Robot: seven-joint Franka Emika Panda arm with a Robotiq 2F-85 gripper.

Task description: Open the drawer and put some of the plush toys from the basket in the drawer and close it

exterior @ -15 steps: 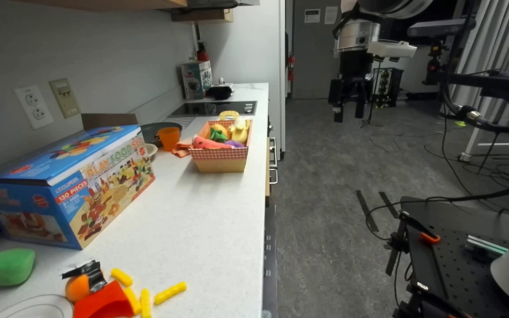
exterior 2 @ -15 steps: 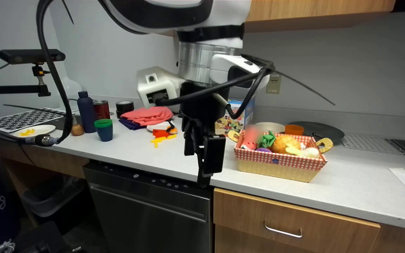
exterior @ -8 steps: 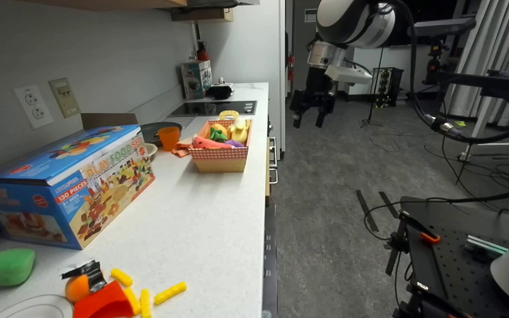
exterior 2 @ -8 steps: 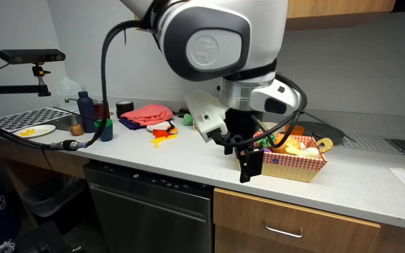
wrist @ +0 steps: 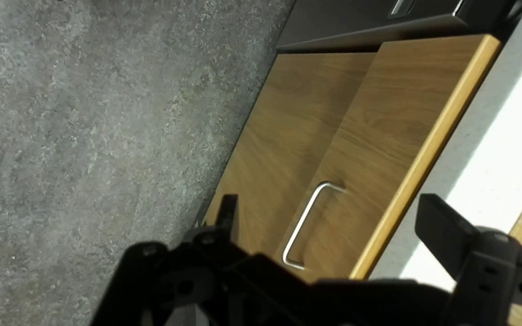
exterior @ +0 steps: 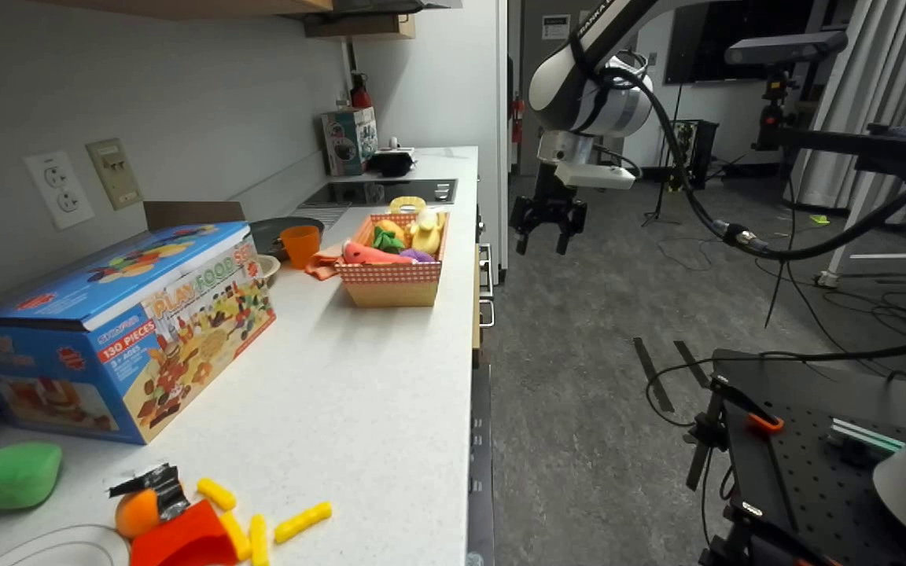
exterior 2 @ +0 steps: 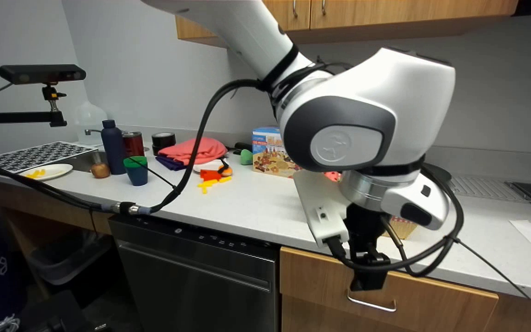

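Note:
The wooden drawer front (exterior 2: 440, 302) with its silver bar handle (wrist: 304, 224) stands slightly proud of the panel below; its inside does not show. My gripper (exterior: 542, 248) is open and empty, in the air in front of the cabinet. In the wrist view the handle appears between the spread fingers (wrist: 228, 213), apart from them. On the counter sits the basket (exterior: 390, 294), with a red-checked rim. It holds several plush toys: a red one (exterior: 374, 256), a yellow one (exterior: 426, 234), an orange one with green leaves and a purple one. The arm mostly hides it in an exterior view.
A blue toy box (exterior: 185, 322) and an orange cup (exterior: 300, 245) stand by the wall. Small red and yellow toys (exterior: 303, 521) lie on the counter, whose edge (wrist: 424, 226) overhangs the cabinet. Left of the drawer is a dark dishwasher (exterior 2: 191, 276). A cable loop (exterior 2: 454, 221) hangs off the wrist.
The arm has swung toward the drawer and come lower, rightward in the view that faces the cabinet, and now covers most of the basket there. The gripper has stayed open.

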